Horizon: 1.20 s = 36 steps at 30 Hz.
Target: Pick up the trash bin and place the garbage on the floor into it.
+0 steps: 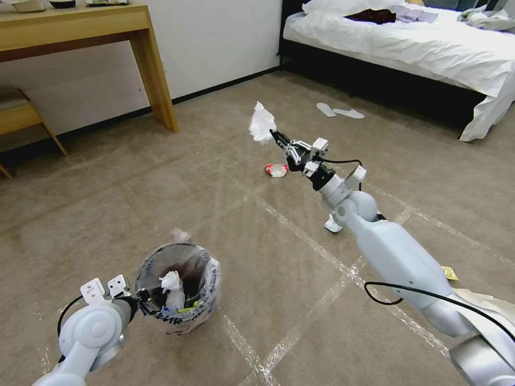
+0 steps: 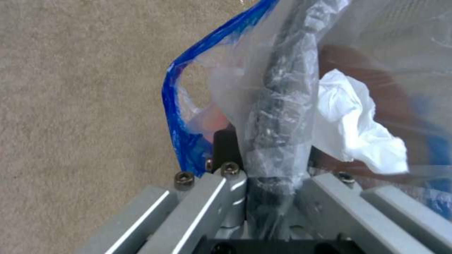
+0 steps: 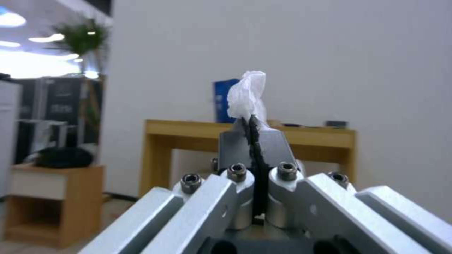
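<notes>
The trash bin [image 1: 177, 289], round and lined with a crinkled clear bag, is at the lower left over the carpet floor [image 1: 268, 257]. My left gripper [image 1: 140, 300] is shut on its near rim [image 2: 278, 141]. A crumpled white tissue [image 2: 353, 130] lies inside. My right gripper [image 1: 276, 135] is stretched out ahead, raised above the floor, and shut on another white tissue [image 1: 262, 123], which sticks out past the fingertips [image 3: 247, 95]. More garbage lies on the floor: a crushed red-white bowl [image 1: 277, 170] under the right gripper and a small wad [image 1: 181, 234] just behind the bin.
A wooden desk [image 1: 155, 80] and a stool [image 1: 21, 115] stand at the back left. A bed [image 1: 418, 48] fills the back right, with white slippers [image 1: 338, 111] before it. A yellow wrapper [image 1: 449, 273] and a white scrap [image 1: 332, 225] lie near the right arm.
</notes>
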{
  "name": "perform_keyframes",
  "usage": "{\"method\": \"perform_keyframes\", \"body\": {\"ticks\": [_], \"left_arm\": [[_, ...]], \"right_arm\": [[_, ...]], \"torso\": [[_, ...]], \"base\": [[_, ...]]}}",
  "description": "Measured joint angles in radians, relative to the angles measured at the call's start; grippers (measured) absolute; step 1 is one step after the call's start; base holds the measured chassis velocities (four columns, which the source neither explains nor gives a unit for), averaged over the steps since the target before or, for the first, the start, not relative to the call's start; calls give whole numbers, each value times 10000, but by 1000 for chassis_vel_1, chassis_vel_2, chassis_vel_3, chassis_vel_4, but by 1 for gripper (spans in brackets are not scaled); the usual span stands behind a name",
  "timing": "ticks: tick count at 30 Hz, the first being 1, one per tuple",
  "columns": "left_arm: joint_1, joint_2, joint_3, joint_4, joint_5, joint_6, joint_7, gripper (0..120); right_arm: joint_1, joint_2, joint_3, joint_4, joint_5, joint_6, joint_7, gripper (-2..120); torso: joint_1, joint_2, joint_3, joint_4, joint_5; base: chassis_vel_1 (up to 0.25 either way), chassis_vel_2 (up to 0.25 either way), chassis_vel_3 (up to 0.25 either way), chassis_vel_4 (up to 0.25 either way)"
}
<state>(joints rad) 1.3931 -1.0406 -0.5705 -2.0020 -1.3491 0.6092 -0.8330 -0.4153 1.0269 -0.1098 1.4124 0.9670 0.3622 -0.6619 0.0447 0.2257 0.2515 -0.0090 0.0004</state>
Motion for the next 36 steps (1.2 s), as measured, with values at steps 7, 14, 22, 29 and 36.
{"method": "perform_keyframes", "body": {"ticks": [7,14,22,29,36], "left_arm": [[-13,-40,15,31,-8,-5,58,0],[-65,-42,8,34,-1,-23,90,0],[-47,-48,-61,-25,0,-29,88,0],[11,-60,-92,-185,-3,-29,73,0],[88,-64,-109,-382,-54,-30,2,0]], "right_arm": [[433,-528,-1085,539,38,-11,-963,0],[653,-492,-2246,1001,-239,111,-1522,0],[450,-390,-3355,1626,-631,148,-1595,0],[91,-393,-3960,1687,-1035,225,-1590,0],[-232,-407,-4403,1582,-1436,312,-1583,0]], "torso": [[0,0,0,2,-1],[0,0,0,2,-2],[0,0,0,2,-3],[0,0,0,0,-3],[0,0,0,1,-2]], "base": [[0,0,0,0],[0,0,0,0],[0,0,0,0],[0,0,0,0],[0,0,0,0]]}}
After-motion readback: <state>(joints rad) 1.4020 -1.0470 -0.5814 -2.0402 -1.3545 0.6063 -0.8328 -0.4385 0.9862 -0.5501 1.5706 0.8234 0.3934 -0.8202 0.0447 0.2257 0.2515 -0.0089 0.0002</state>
